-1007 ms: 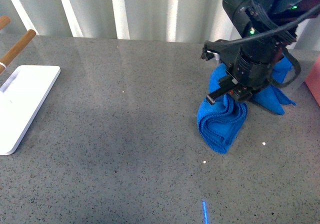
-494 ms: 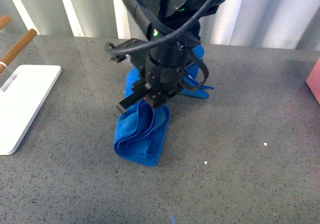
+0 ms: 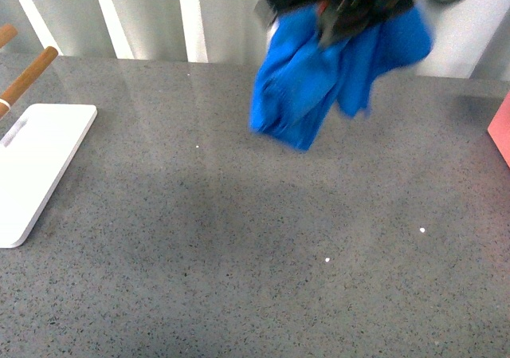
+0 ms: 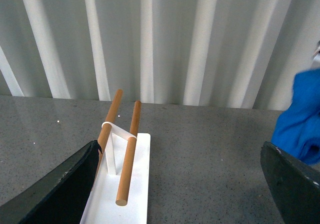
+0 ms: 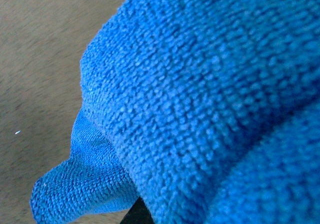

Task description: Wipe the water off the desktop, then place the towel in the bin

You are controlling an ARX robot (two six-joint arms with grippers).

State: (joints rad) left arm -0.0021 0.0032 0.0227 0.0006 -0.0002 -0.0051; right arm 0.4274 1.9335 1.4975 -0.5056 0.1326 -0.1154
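Towel, bright blue microfibre, hangs bunched in loose folds above the far side of the desktop, clear of its grey speckled surface and touching nothing but the right gripper. That gripper sits at the top edge of the front view, pointing down, its jaws pinching the cloth's upper part; blur hides the finer detail. The right wrist view is filled almost wholly with blue pile, one corner drooping over grey stone. White board lies flat on the desktop at the left and carries a small rack with two wooden rods. Pink object is cut off by the right edge; its kind and contents cannot be told. Left gripper is low over the desktop, facing the board, its dark fingers spread wide and holding nothing.
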